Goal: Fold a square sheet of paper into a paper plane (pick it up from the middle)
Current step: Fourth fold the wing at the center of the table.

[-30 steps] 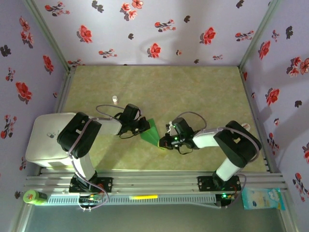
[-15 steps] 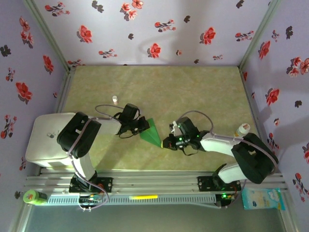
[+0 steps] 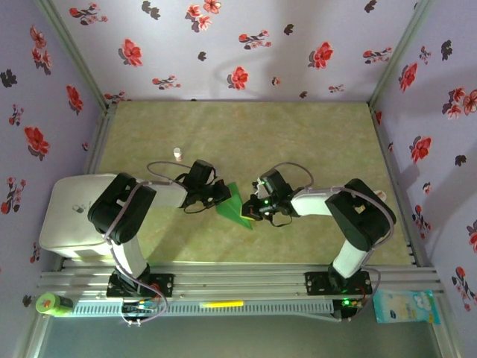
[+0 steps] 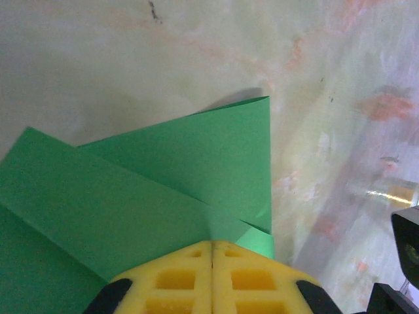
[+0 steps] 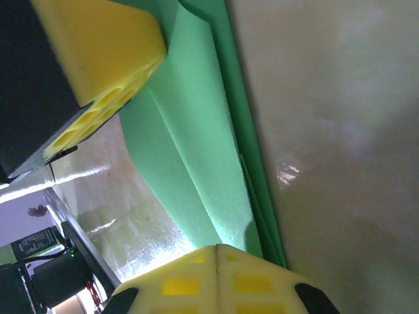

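Presently, the green sheet of paper (image 3: 235,204) sits mid-worktop (image 3: 298,134), toward the near side, folded to a creased triangular shape. It lies directly between the two pincers.

Top view:
- The left pincer (image 3: 223,195) is on the sheet's left edge, its arm reaching in from the left.
- The right pincer (image 3: 253,209) is on the sheet's right edge, its arm reaching in from the right.
- The two pincers stand near each other, with the folded sheet spanning the gap between them.

Left wrist view:
- The left pincer (image 4: 211,252) has its yellow pads (image 4: 177,280) pressed together, clamped on the sheet (image 4: 163,176) that enters the seam.
- Overlapping layers and diagonal fold lines are visible.
- One folded corner points away from the pincer and casts a shadow on the worktop (image 4: 131,65).

Right wrist view:
- The right pincer (image 5: 217,252) likewise has its pads (image 5: 180,284) closed together, gripping the layered edges of the sheet (image 5: 196,131).
- From there the sheet runs up to one yellow finger (image 5: 98,46) of the left pincer at upper left.
- Whether the sheet's underside rests on the worktop (image 5: 340,131) cannot be determined.

A tiny white bottle (image 3: 177,154) stands upright, well apart from the sheet, on the far side of the left arm.
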You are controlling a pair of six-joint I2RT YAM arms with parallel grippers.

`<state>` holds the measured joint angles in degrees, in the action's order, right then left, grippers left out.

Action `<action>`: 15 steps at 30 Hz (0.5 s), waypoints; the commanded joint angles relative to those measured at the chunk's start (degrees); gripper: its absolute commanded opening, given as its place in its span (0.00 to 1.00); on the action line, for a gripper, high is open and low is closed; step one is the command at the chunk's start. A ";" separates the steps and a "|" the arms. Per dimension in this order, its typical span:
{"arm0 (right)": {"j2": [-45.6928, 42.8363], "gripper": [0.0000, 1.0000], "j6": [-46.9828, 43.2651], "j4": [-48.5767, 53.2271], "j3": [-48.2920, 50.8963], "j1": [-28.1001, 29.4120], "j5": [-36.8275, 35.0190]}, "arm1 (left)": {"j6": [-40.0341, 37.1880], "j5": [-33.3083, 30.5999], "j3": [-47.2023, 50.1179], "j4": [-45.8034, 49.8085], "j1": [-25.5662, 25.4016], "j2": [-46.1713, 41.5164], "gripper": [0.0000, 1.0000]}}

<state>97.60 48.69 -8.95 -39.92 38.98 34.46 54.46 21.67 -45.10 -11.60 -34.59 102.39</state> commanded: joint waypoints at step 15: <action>2.99 0.00 2.91 -0.66 7.45 -0.14 -4.66 | -1.72 -0.07 -3.58 6.03 -1.36 -6.30 0.10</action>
<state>98.26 51.07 -16.88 -35.05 38.74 34.50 53.39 21.85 -48.12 -6.66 -34.81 98.87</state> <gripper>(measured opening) 0.046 0.109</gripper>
